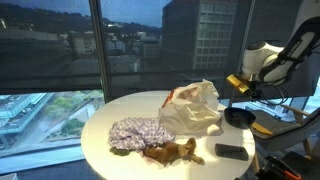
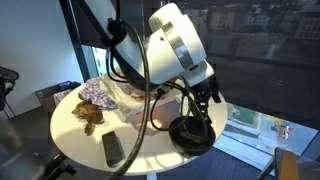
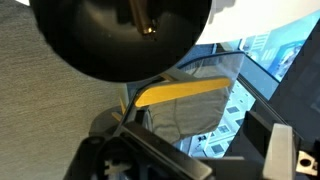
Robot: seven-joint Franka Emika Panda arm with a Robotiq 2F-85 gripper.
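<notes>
Farthest left of the black bowl [image 1: 238, 117], a patterned cloth [image 1: 135, 132] and a brown soft toy [image 1: 170, 152] are laid on the tabletop [image 1: 105, 130]. Nearer the bowl, a white bag [image 1: 192, 108] is slumped, its contents hidden. A black remote [image 1: 231, 152] is set just in front of the bowl. The bowl, at the tabletop's edge, is dark inside, and a brownish item can be made out in it. Directly above the bowl the tool [image 2: 205, 98] is hung, jaws spread, nothing gripped. An approach to the bowl is judged to be in hand; a grasp would call for a descent onto its rim.
</notes>
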